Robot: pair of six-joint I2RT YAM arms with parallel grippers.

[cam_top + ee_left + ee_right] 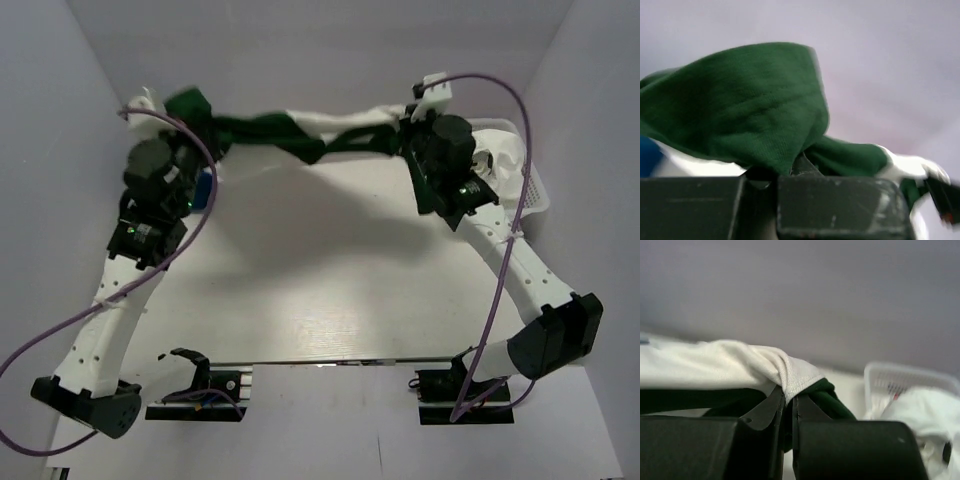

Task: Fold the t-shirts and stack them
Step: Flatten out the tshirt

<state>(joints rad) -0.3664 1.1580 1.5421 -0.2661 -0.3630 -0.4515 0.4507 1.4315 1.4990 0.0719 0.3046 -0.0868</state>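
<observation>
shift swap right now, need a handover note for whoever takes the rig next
Left gripper: shut on the green sleeve end of the white tee.
Right gripper: shut on the tee's other end.
The tee hangs twisted in the air between them, over the far side of the table.
Blue tee: only a patch shows, behind the left arm.
Basket, far right, holds white cloth.
Done: the blue tee is folded.
Left: spread the tee flat, fold it, stack.

White perforated arms [100, 330] with black joints; purple cables [493, 310] alongside
</observation>
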